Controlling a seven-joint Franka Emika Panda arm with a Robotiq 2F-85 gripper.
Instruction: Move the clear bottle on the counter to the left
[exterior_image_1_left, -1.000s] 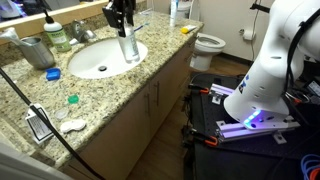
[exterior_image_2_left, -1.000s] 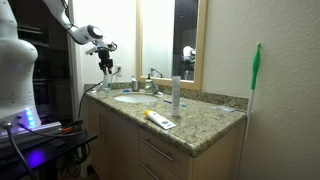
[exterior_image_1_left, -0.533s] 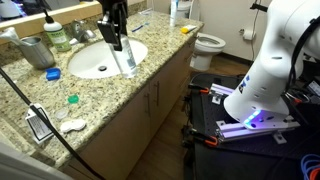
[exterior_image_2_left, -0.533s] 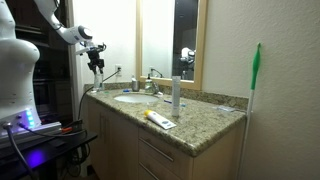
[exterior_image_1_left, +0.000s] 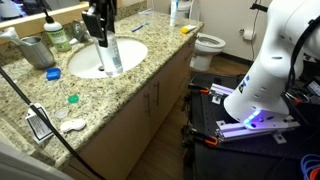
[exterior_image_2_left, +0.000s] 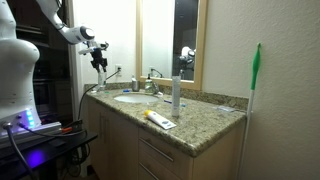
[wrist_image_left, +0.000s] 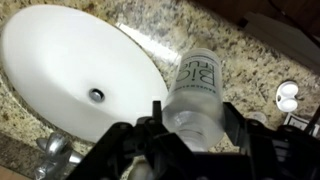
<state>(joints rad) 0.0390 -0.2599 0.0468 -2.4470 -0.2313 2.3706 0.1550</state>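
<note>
My gripper (exterior_image_1_left: 99, 27) is shut on the neck of the clear bottle (exterior_image_1_left: 110, 55) and holds it hanging beside the white oval sink (exterior_image_1_left: 85, 62) in the speckled granite counter (exterior_image_1_left: 120, 90). In the wrist view the bottle (wrist_image_left: 192, 95) sits between the black jaws (wrist_image_left: 190, 125), with the sink bowl (wrist_image_left: 70, 60) to its left and granite beyond. In an exterior view the gripper (exterior_image_2_left: 98, 58) with the bottle (exterior_image_2_left: 101, 74) hangs above the far end of the counter (exterior_image_2_left: 190, 125).
A green soap bottle (exterior_image_1_left: 57, 35) and a faucet (exterior_image_1_left: 80, 32) stand behind the sink. A grey container (exterior_image_1_left: 35, 50), a blue lid (exterior_image_1_left: 52, 73), a green cap (exterior_image_1_left: 71, 100) and a white object (exterior_image_1_left: 72, 125) lie on the counter. A white-and-blue bottle (exterior_image_2_left: 176, 93) stands beyond the sink.
My gripper has carried the clear bottle leftward in an exterior view, from in front of the sink's right part to in front of its middle.
</note>
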